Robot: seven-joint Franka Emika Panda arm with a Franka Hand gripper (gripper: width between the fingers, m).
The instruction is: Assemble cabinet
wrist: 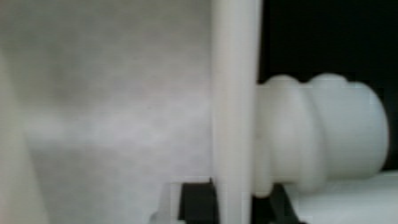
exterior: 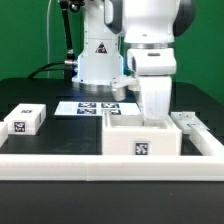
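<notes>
The large white cabinet box [exterior: 140, 138] stands open-topped near the front rail, with a tag on its front face. My gripper [exterior: 152, 92] is lowered into it, shut on a thin white panel [exterior: 158, 108] that hangs upright at the box's right part. In the wrist view the panel [wrist: 231, 100] runs as a narrow upright strip between my dark fingers [wrist: 196, 203], with the gripper [wrist: 235, 205] closed on its edge. A rounded, ribbed white part [wrist: 329, 130] lies close beside the panel. A small white tagged block [exterior: 25, 120] sits at the exterior view's left.
The marker board [exterior: 95, 107] lies flat behind the box, by the robot base. A long white rail [exterior: 110, 162] edges the table front. Another white piece [exterior: 190, 125] lies right of the box.
</notes>
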